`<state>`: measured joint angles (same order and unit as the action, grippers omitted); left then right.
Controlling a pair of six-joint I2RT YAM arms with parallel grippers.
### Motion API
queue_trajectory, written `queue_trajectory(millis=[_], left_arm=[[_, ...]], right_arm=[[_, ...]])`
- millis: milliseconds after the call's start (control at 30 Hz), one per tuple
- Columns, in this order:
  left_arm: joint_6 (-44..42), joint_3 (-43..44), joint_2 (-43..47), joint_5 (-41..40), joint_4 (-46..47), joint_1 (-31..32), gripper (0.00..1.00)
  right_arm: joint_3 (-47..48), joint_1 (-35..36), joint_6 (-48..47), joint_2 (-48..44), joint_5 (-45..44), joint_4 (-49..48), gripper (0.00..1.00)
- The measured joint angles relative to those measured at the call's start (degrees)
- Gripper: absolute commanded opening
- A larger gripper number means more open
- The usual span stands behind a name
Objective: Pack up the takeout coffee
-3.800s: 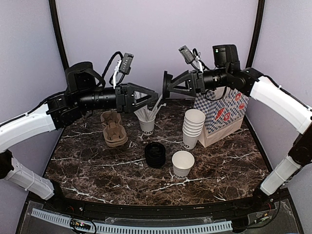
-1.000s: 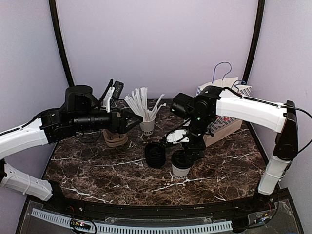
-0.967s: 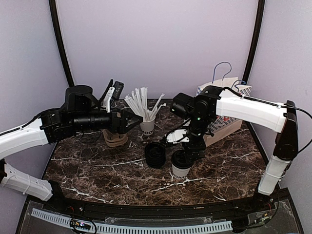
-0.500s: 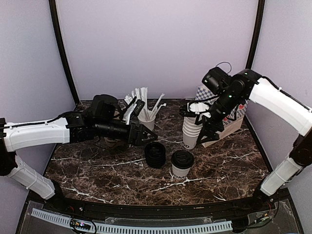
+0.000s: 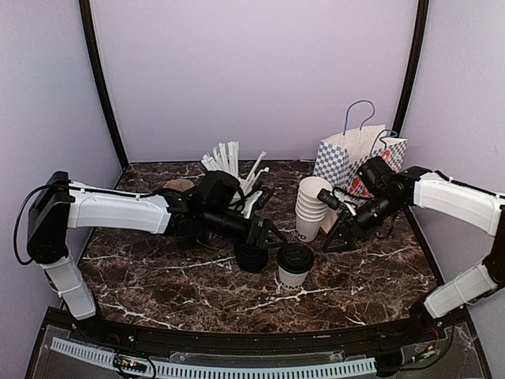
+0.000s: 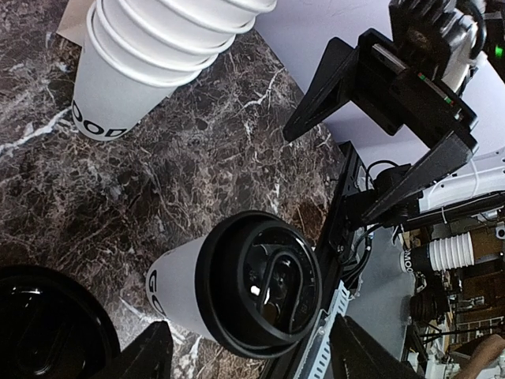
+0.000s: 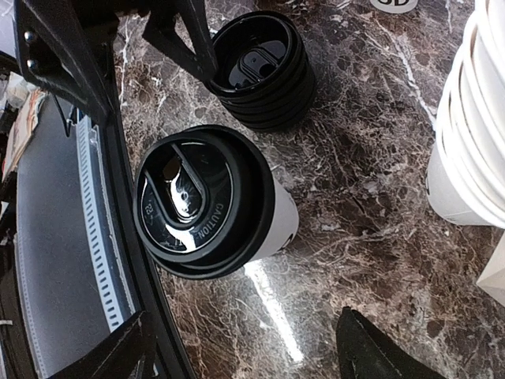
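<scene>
Left arm [image 5: 118,212]: stretched low from the left edge towards the middle of the table [image 5: 158,272], forearm nearly level, wrist over the back of the lid stack [image 5: 251,258].
Left gripper [image 5: 273,235]: pointed right and a little down at the cup; its fingers are spread wide with nothing between them, and the wrist view shows one finger [image 6: 148,354] at each side of the frame.
Right arm [image 5: 454,197]: comes in from the right edge with the elbow bent and the forearm sloping down to the left.
Right gripper [image 5: 338,234]: low over the marble, just in front of the cup stack [image 5: 311,207], facing the cup; its fingers gape wide and hold nothing.
Cup [image 5: 293,275]: upright on the table, a little right of the middle and towards the near edge, between the two grippers and touched by neither.
Lid [image 5: 295,256]: black, seated on the cup's rim.
Lid stack: just left of the cup, apart from it.
Cup stack: behind the cup, towards the far edge.
Bag [image 5: 353,154]: checked paper, standing at the far right corner.
Straws [image 5: 224,158]: fanned up near the far edge, behind the left arm.
</scene>
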<state>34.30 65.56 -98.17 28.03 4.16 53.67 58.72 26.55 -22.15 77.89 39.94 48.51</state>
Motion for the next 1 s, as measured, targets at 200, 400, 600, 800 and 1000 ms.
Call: queue_trajectory(millis=[200,400,600,800,1000], left_arm=[[1.14,2.82,-4.46,1.51,0.0,0.92,0.64],[2.23,3.43,-6.38,2.84,0.04,1.05,0.58],[2.49,3.43,-7.48,3.3,0.04,1.05,0.51],[2.6,3.43,-7.76,4.42,0.44,1.05,0.45],[2.62,3.43,-7.85,5.07,0.39,1.03,0.41]], right_arm=[[-2.51,-0.66,3.28,2.14,4.13,-5.05,0.67],[-2.95,-1.22,4.57,6.27,6.97,-6.84,0.52],[-2.97,-1.42,4.24,9.99,9.6,-6.95,0.48],[-2.97,-1.42,3.08,12.24,11.96,-6.38,0.49],[-2.91,-1.44,1.36,13.84,15.37,-4.52,0.5]])
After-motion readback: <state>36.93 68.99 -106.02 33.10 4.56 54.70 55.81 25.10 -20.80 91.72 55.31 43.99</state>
